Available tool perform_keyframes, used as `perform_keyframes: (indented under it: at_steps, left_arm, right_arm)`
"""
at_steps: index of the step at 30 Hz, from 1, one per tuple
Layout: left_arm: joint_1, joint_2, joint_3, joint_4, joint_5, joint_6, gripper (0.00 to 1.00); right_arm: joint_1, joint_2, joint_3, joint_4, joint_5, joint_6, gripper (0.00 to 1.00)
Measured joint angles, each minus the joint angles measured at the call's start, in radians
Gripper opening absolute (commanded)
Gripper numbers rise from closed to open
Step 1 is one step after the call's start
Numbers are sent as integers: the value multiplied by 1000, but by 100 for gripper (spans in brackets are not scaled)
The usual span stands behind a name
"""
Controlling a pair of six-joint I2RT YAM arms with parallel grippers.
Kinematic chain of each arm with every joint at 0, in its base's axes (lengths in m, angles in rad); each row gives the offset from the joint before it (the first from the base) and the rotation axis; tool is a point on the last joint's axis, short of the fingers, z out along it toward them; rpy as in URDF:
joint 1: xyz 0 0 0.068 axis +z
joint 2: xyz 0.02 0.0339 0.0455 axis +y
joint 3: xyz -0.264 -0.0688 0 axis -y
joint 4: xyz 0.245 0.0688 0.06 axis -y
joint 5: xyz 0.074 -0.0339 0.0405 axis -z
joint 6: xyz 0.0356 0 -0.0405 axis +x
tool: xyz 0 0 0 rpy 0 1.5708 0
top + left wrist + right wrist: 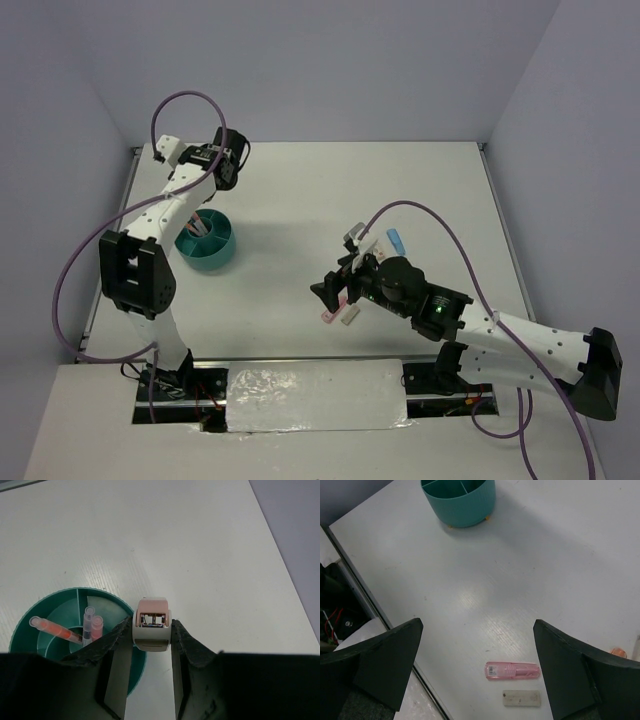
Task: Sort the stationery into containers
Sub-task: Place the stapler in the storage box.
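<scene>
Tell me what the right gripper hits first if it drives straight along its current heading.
Most likely the teal organiser. The open right gripper tilts down towards it; the pink eraser and tan eraser lie nearer than its tips, so probably missed. Depth is unclear.

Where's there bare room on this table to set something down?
Bare: the white tabletop between the round teal plastic organiser and the right arm's fingers, also the far strip. Crowded: around those fingers, a pink eraser, a tan eraser and a blue piece.
</scene>
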Motion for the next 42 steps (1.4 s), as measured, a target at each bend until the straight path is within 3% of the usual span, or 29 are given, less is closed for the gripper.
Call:
perform_keyframes:
  at_steps: [3, 7, 12, 15, 19, 21, 24, 27, 34, 42]
  left_arm:
    - [8, -1, -21, 33, 21, 22, 0]
    - [51, -28, -89, 219, 149, 250, 0]
    - [203, -62, -87, 420, 538, 684, 0]
    - [288, -63, -30, 459, 675, 859, 0]
    - [424, -65, -3, 527, 1044, 1073, 0]
    - [500, -81, -59, 592, 1236, 1142, 0]
    - [608, -148, -265, 735, 1437, 1223, 0]
    - [660, -179, -397, 771, 1535, 1316, 0]
    - [650, -166, -415, 824, 1743, 1475, 0]
    - [667, -200, -509, 858, 1757, 1570, 0]
  right_arm:
    - [0, 1, -3, 1, -1, -7, 100]
    - [0, 3, -3, 2, -2, -17, 100]
    - [0, -10, -20, 11, -20, -22, 100]
    - [0, -22, -31, 10, -34, -23, 100]
    - [0, -60, -44, 15, -61, -23, 100]
    - [0, -90, -59, 19, -78, -23, 100]
    - [0, -126, -71, 27, -107, -22, 100]
    - [0, -150, -77, 50, -142, -19, 100]
    - [1, -198, -97, 79, -229, -13, 100]
    - [1, -257, -106, 87, -264, -13, 100]
